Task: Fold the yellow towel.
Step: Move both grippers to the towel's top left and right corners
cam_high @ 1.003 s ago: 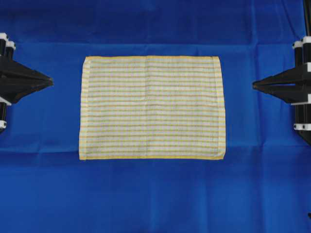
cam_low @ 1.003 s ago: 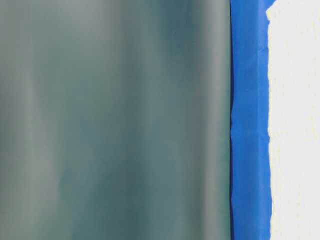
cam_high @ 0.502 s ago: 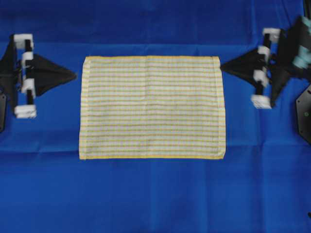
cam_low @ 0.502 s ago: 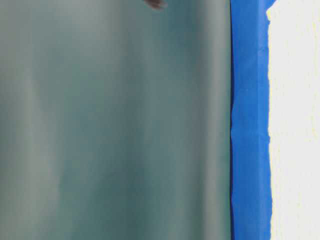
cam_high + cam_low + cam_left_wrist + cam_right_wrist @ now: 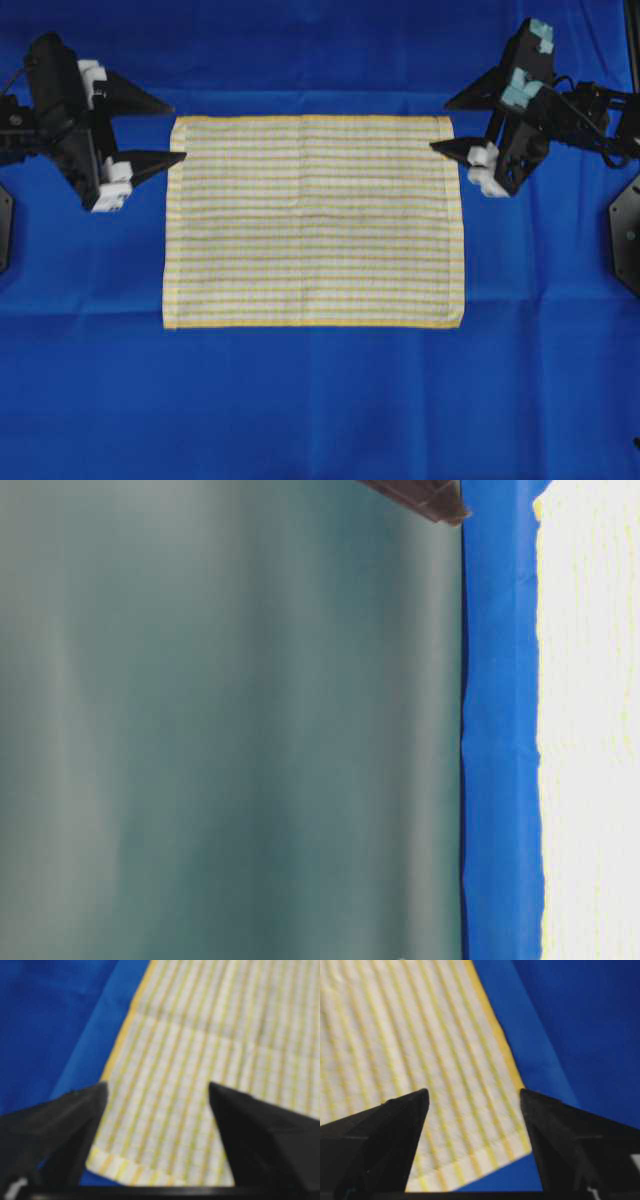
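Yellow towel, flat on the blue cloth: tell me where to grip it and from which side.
Pinch the pale yellow-and-white checked woven towel at its two far corners, each open gripper coming from its own side: left gripper, right gripper. It lies flat, so only hems offer purchase.

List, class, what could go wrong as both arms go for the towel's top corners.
1. The yellow towel lies flat on the blue cloth, so the open left gripper or right gripper might pinch both layers.
2. Each gripper sits right at a corner; a slight miss would grab only hem, or nothing.
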You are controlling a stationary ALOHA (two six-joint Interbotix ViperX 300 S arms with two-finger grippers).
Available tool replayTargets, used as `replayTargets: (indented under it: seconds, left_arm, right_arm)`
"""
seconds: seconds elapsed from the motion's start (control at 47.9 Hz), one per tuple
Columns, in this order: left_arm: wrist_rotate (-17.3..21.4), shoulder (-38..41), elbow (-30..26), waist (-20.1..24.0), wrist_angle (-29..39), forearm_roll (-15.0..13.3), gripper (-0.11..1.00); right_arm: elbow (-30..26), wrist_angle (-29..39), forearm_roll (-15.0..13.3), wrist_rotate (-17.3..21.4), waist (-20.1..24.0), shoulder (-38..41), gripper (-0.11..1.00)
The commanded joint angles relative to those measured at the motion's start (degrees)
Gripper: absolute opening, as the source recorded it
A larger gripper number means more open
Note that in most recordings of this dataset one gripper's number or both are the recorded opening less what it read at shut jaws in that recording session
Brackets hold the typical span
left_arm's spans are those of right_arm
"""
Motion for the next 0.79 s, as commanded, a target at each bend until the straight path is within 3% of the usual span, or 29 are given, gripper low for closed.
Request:
replayTargets:
  seconds: [0.0, 0.209, 0.564, 0.669, 0.773]
  left_arm:
    - [0.09, 2.64, -1.05, 1.67, -1.93, -0.09, 0.85]
    - [0.18, 10.02, -1.05, 5.1, -5.27, -0.09, 0.78]
    - [0.18, 19.78, -1.23, 9.67, -8.44, -0.09, 0.74]
    - [0.18, 21.18, -1.49, 10.11, -8.53, -0.09, 0.68]
    - [0.09, 22.94, -1.93, 10.11, -8.53, -0.09, 0.5]
  right_arm:
    - [-0.44, -1.23, 0.18, 0.09, -0.97, 0.97, 0.75]
    - [0.35, -4.13, 1.32, 0.09, -3.43, 5.89, 0.69]
    - [-0.35, -8.7, 1.85, 0.09, -6.5, 14.15, 0.68]
    - [-0.44, -9.49, 2.37, 0.0, -7.29, 16.0, 0.67]
    - [-0.53, -10.55, 2.64, 0.0, -7.56, 17.4, 0.61]
